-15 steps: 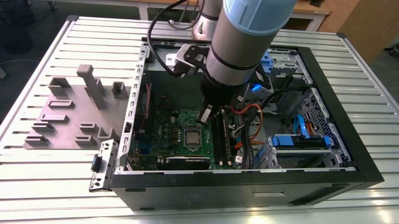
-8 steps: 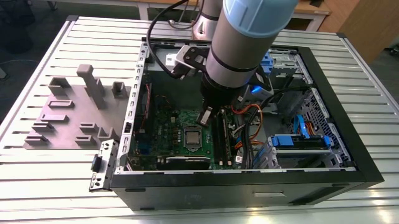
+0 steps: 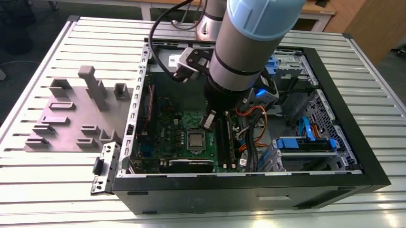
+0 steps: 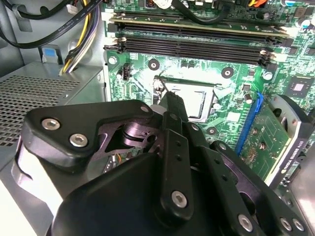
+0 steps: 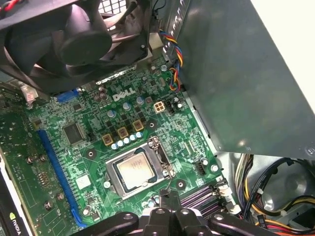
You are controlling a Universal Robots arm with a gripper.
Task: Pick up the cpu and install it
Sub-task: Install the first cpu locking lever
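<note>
Fingers (image 5: pixel 170 201) pressed together and holding nothing, we note, hanging just above the green motherboard (image 5: pixel 88 162) beside the memory slots (image 4: pixel 197 44); in the exterior view the same fingers (image 3: pixel 209 121) sit just above the socket area. We find the cpu (image 5: pixel 134 170) lying flat inside the silver socket frame (image 5: pixel 160 152), so we judge the seating step done or nearly so, with any further move calling for a slight descent. Room is tight: fan (image 5: pixel 64 39) near, cables (image 3: pixel 254 128) and case wall (image 5: pixel 236 73) close by.
</note>
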